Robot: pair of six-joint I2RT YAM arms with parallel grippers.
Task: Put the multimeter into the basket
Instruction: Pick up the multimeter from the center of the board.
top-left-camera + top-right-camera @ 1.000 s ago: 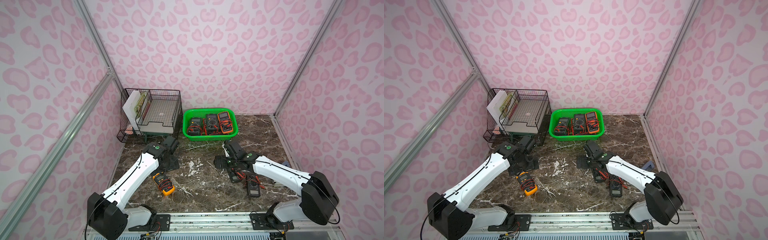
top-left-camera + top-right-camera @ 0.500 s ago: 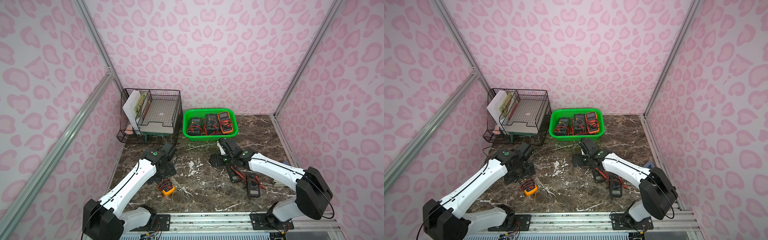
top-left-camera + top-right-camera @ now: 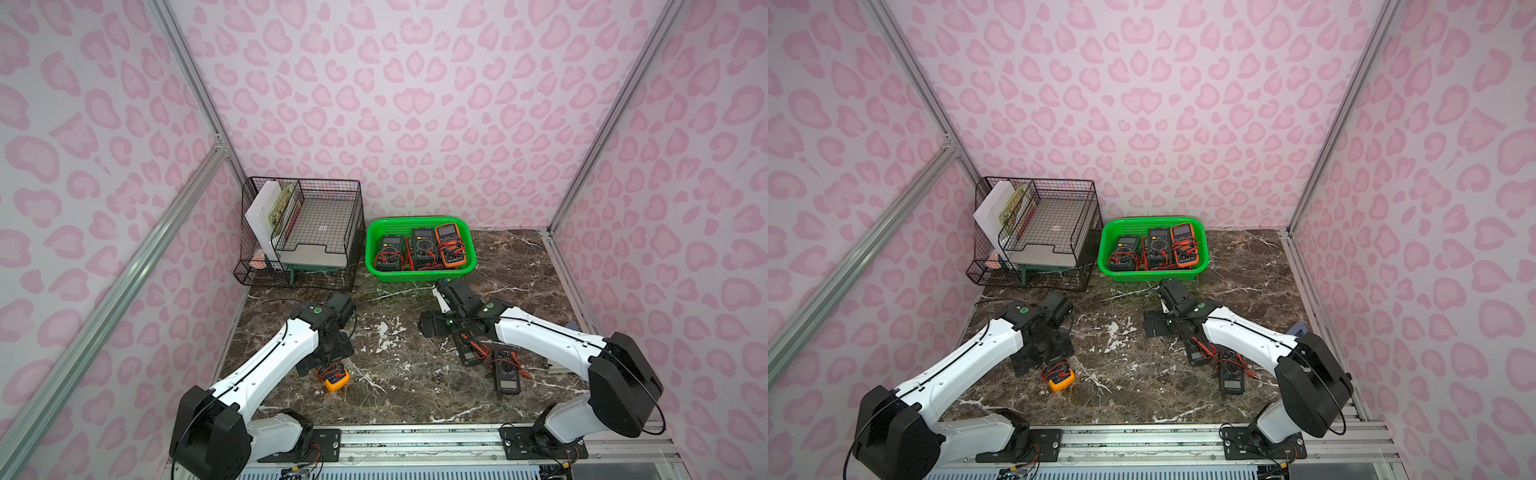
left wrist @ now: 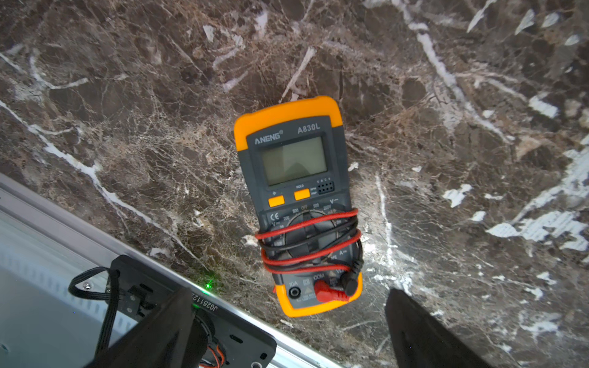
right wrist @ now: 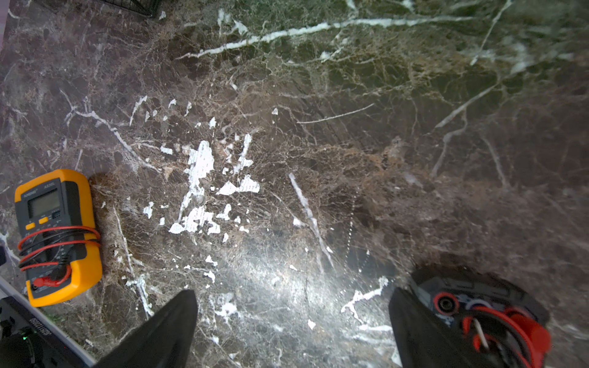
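An orange multimeter (image 3: 334, 376) (image 3: 1059, 374) with red and black leads wound round it lies face up on the marble at front left. My left gripper (image 4: 290, 296) hovers open just above it, its fingers (image 4: 414, 328) either side of the meter's socket end (image 4: 299, 207), not touching. The green basket (image 3: 419, 277) (image 3: 1152, 277) stands at the back middle with three multimeters (image 3: 424, 247) inside. My right gripper (image 5: 293, 293) (image 3: 432, 326) is open and empty over bare marble in front of the basket. A dark multimeter (image 5: 478, 306) lies just outside one of its fingers.
Two dark multimeters (image 3: 467, 351) (image 3: 507, 376) with red leads lie under the right forearm. A black wire-grid rack (image 3: 307, 232) holding papers stands left of the basket. The metal rail (image 3: 415, 440) runs along the front edge.
My left arm has drawn back toward the front and now covers part of the orange multimeter. The right gripper has shifted slightly to the left. Both stay open.
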